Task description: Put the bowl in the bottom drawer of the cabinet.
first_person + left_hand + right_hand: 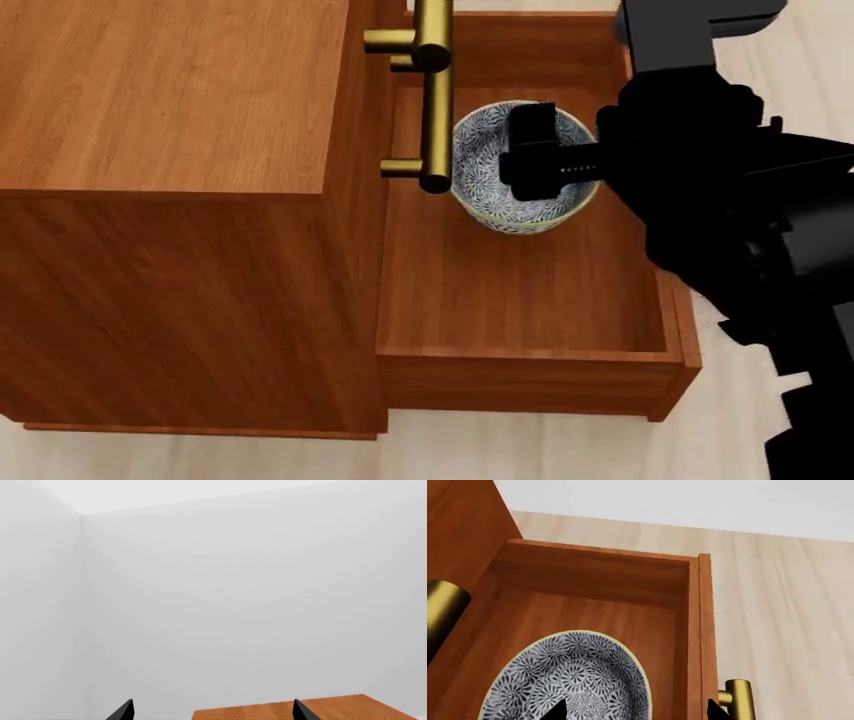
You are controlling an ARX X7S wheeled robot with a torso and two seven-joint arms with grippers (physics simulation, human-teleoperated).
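Note:
The blue-and-white bowl [514,185] [570,680] is inside the open bottom drawer [534,310] [594,587], which is pulled out from the reddish-brown cabinet [174,100]. My right gripper [541,160] [637,711] hovers over the bowl with its jaws wide apart. In the right wrist view one fingertip shows over the bowl's inside and the other over the drawer's front panel. The left gripper [213,711] is open and empty, facing white walls above a strip of the cabinet's wood [253,712]. It does not show in the head view.
Brass bar handles [430,90] of the upper drawers jut out over the open drawer, close to the bowl's rim. The bottom drawer's own brass handle [737,700] shows outside its front panel. Pale wood floor [787,605] surrounds the cabinet.

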